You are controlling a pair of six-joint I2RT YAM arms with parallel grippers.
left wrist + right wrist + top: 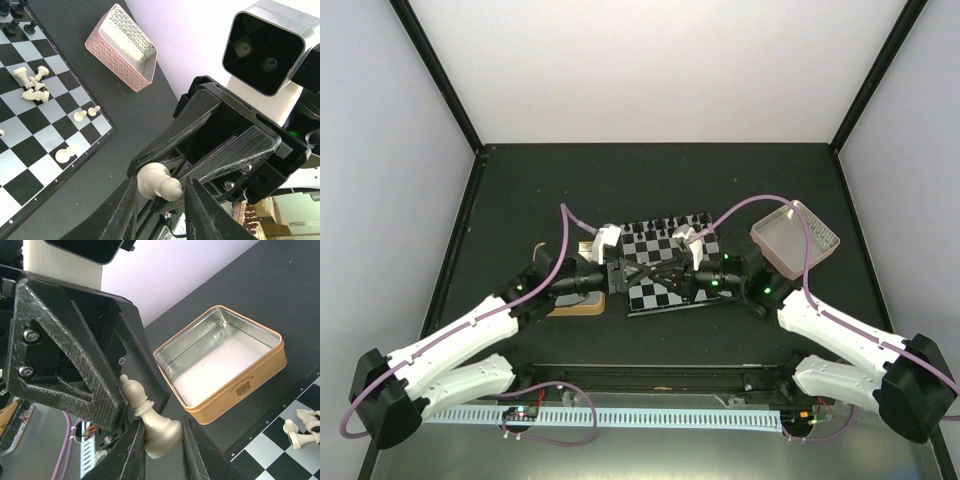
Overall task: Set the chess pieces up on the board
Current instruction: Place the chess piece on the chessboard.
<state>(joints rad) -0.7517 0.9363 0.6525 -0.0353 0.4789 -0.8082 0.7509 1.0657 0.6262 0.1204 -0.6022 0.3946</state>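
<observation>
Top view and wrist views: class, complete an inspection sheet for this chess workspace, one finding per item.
Surface: dark table, matte.
Job's things: board centred; black pieces upright on far rows; several cream pieces toppled on squares.
Clutter: pink tray right of board, gold-rimmed tin left, both empty.
Grippers: left gripper and right gripper meet above the board, both jaws closed on one cream piece.
Cables: purple cables loop along both arms.
Surroundings: white walls, black frame.

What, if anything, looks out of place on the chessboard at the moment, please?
Several cream pieces lie toppled in a heap on the board, with a few more scattered near its edge, rather than upright on separate squares. Another cream piece sits in the right hand.
</observation>
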